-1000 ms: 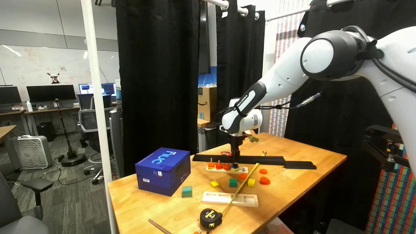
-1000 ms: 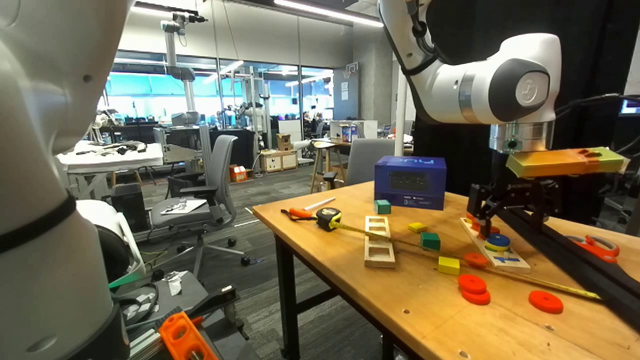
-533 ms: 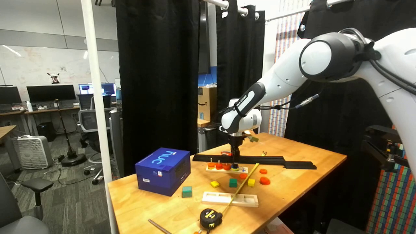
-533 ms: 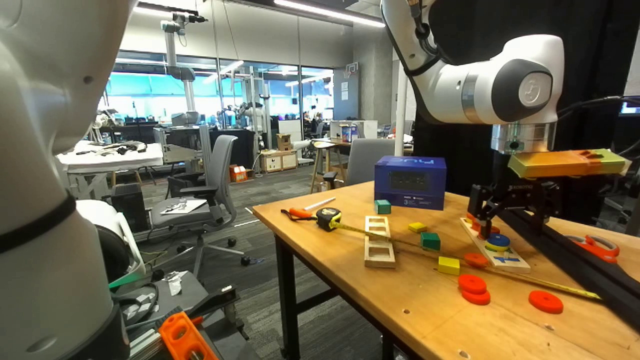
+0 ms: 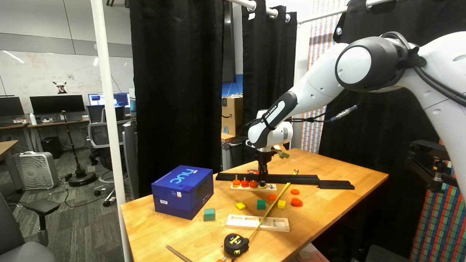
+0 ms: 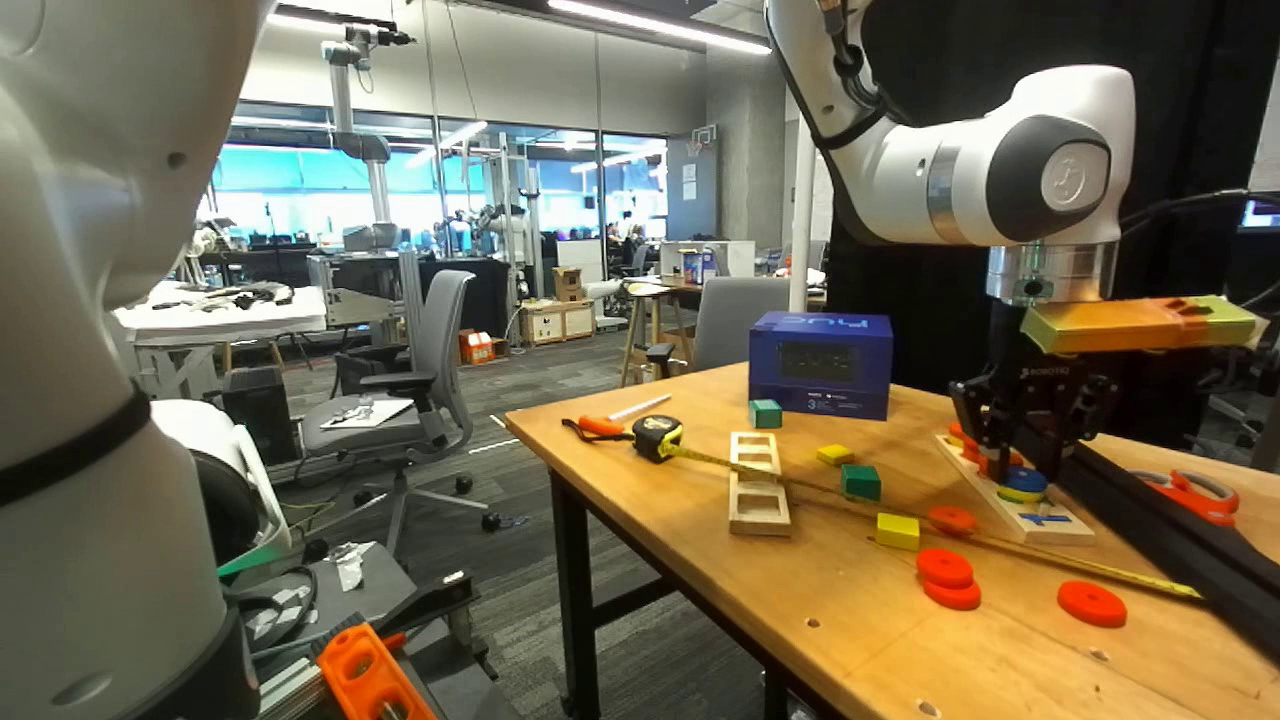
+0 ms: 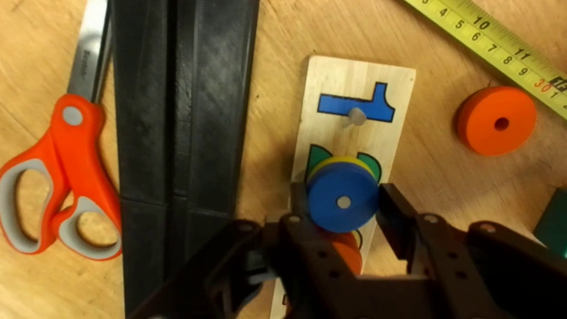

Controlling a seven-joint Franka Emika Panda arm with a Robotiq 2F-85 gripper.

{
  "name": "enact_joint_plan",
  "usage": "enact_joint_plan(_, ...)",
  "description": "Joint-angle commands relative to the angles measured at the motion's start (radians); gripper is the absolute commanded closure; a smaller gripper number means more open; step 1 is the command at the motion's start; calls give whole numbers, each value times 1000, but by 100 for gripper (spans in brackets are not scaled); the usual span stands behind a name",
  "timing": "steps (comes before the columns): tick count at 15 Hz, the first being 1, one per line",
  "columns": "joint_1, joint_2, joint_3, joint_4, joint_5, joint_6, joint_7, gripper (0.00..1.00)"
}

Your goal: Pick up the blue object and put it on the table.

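The blue object is a round blue disc, threaded on a peg whose tip shows in its hole. Directly beneath it is a yellow disc on the pale wooden peg board. My gripper has its two fingers pressed against opposite sides of the blue disc, shut on it. In an exterior view the blue disc rests low over the board, between the fingertips. The gripper mostly covers it in an exterior view. The light-brown table lies under everything.
A long black rail runs close beside the board, with scissors beyond it. Orange-red discs, a green block, a yellow block, a tape measure, a slotted wooden tray and a blue box are around.
The fingers have come together onto the blue disc. The peg board with its discs has shifted slightly, rightward in an exterior view, while the other table items stayed put.
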State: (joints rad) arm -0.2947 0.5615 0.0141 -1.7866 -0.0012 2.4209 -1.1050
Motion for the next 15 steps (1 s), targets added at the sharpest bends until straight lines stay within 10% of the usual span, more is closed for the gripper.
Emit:
enact_joint_plan(1,-19,12,18,33,33,-11,-37,78)
enact_joint_plan(15,-9,-54,-5,-6,19,-17,-17,77)
